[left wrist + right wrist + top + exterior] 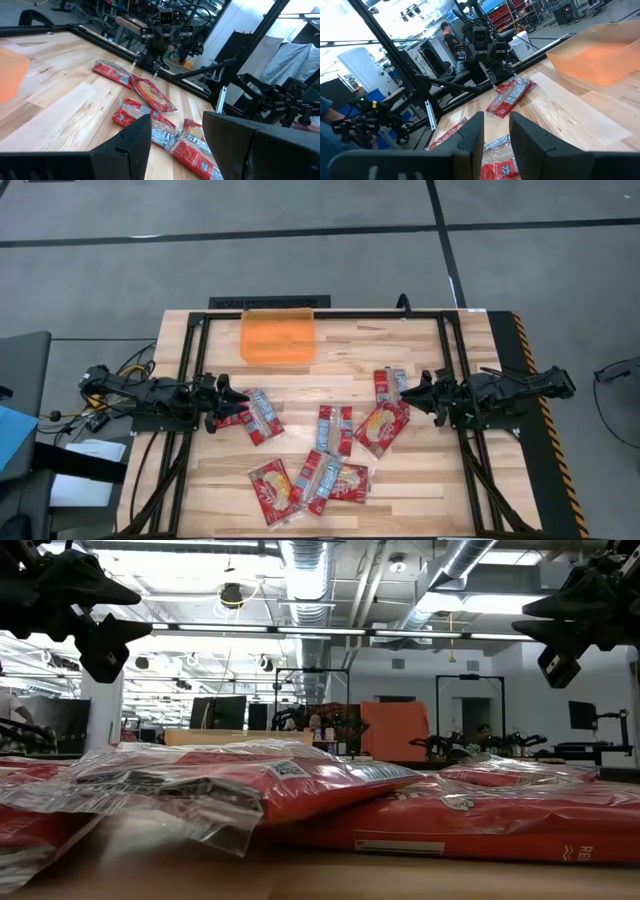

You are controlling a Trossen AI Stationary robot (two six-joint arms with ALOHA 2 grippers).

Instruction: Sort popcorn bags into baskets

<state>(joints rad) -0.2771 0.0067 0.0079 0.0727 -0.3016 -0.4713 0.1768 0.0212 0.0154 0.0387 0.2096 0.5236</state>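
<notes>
Several red popcorn bags lie flat and scattered on the wooden table, among them two at the left, one in the middle, two at the right and a cluster near the front edge. The orange basket stands at the far edge and holds no bag. My left gripper is open and empty, held above the table beside the left bags. My right gripper is open and empty, held above the table beside the right bags. Both fingertips point toward the table's middle.
A black metal frame runs along the table's left, right and far sides. The basket also shows in the right wrist view. Bare wood lies between the basket and the bags. The room behind holds equipment and a person.
</notes>
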